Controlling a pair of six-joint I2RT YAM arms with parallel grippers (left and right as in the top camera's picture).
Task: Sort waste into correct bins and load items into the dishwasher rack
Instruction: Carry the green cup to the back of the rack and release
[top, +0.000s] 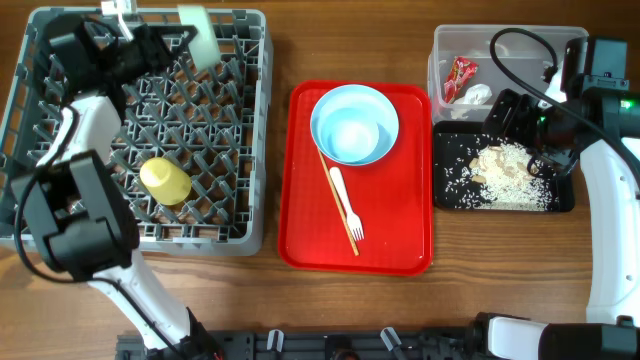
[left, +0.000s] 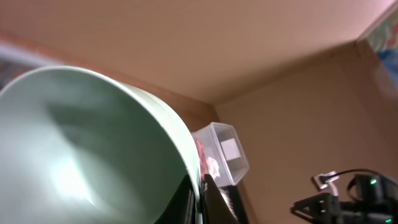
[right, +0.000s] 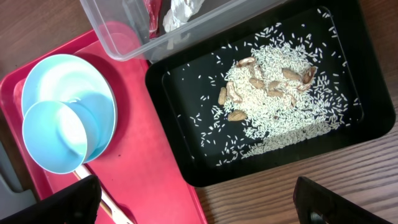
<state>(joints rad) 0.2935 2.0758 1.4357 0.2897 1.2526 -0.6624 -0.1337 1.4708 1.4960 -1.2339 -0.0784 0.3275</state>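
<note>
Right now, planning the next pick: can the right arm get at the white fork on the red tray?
Probably yes. Its claw is open and empty over the black tray, and the fork lies uncovered beside the wooden stick.

Robotics lab bench, white robot arms (top: 605, 200) over a wooden table (top: 300, 40), plain tan walls (left: 280, 124)

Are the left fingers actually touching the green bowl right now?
Touching. The left wrist view shows the rim of the green bowl pinched between the dark fingers of the left gripper.
</note>
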